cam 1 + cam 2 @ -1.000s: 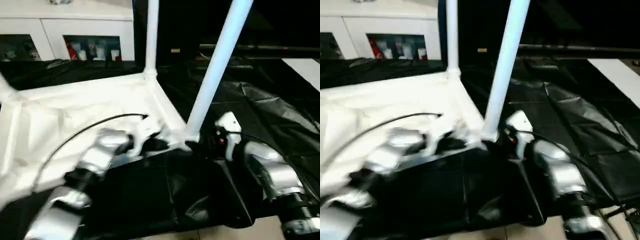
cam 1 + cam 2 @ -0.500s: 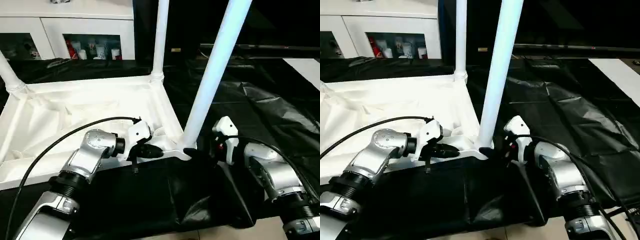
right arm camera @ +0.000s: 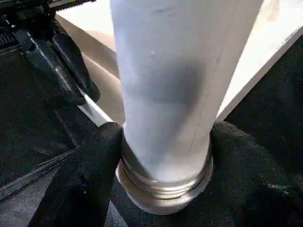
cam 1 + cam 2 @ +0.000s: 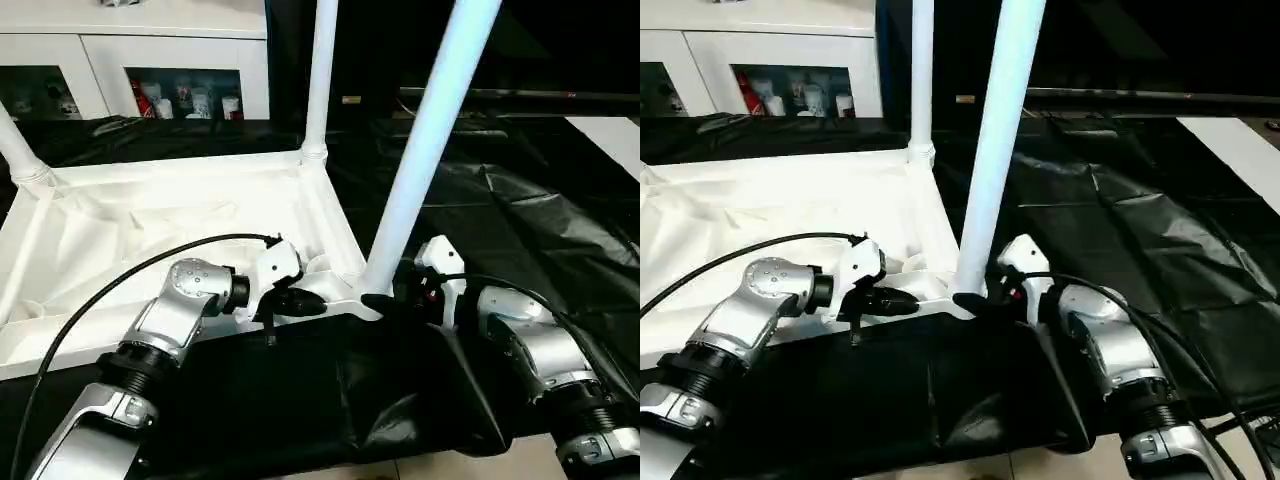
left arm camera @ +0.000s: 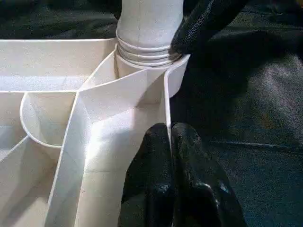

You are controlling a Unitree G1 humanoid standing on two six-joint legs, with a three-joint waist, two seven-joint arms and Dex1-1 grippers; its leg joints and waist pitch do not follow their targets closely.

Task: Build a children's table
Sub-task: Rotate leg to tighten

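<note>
- While the children's table [image 4: 170,215] lies upside down on the black-draped surface [image 4: 520,215], its ribbed underside faces up and its near edge runs from about 9 o'clock toward the centre of the head view.
- Three legs stand up from its corner sockets: a near leg [image 4: 425,140] at the corner closest to the robot, a far leg [image 4: 320,75] at 12 o'clock, and a third leg [image 4: 18,150] at 10 o'clock.
- The near leg leans slightly toward 1 o'clock; its threaded base sits in the corner socket [image 5: 147,59], with a few thread rings visible above the rim.
- The left gripper [image 5: 169,135] is pressed together on the thin upright edge wall of the tabletop, just beside that socket; the wall passes between the two black fingers [image 5: 151,161].
- The right gripper [image 3: 163,151] straddles the base of the near leg, one finger on each side and touching the tube, pinching it just above the threads.
- In the head view the right gripper [image 4: 985,298] sits at the foot of the leg, at about 5 o'clock from the centre, with the left gripper [image 4: 895,298] near it toward 9 o'clock.
- A white cabinet [image 4: 130,60] with glass doors stands behind the surface at 11 o'clock.
</note>
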